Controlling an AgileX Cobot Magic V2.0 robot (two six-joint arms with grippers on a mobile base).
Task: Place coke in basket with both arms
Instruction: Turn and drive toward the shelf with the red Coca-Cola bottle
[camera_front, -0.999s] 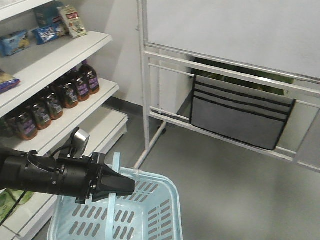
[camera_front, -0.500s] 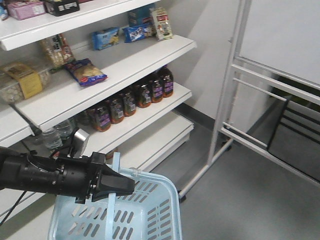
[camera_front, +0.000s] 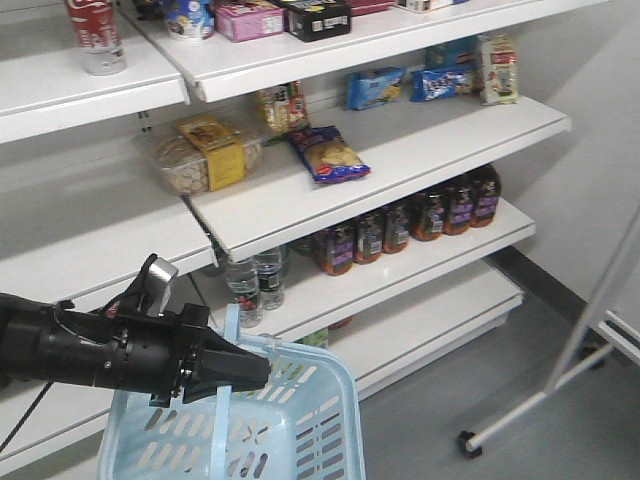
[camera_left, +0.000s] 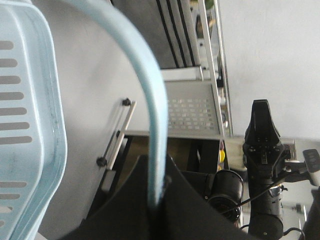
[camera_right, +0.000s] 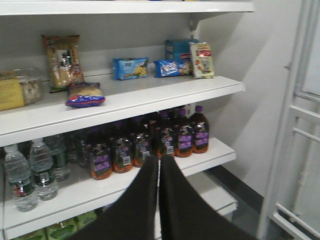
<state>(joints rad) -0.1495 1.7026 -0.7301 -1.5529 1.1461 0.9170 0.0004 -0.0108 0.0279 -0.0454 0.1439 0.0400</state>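
The coke (camera_front: 97, 35), a red bottle with a silvery base, stands on the top shelf at the far upper left of the front view. The light blue basket (camera_front: 335, 395) hangs at the bottom of that view. My left gripper (camera_front: 255, 372) is shut on the basket's thin blue handle (camera_front: 230, 340). In the left wrist view the handle (camera_left: 147, 90) runs down into the closed black jaws of the left gripper (camera_left: 156, 167). My right gripper (camera_right: 159, 162) is shut with nothing in it, facing the bottle shelf; the coke does not show in that view.
White shelves (camera_front: 400, 165) hold snack packs, a plastic tub (camera_front: 205, 155), dark bottles with purple labels (camera_front: 420, 215) and water bottles (camera_front: 255, 280). A white wheeled rack leg (camera_front: 540, 400) stands on the grey floor at right. The right arm (camera_left: 262, 140) shows in the left wrist view.
The whole view has swung left: the white rack and grey pouch slid out to the right and the shelves with the coke came in. The left gripper and basket kept their place in frame.
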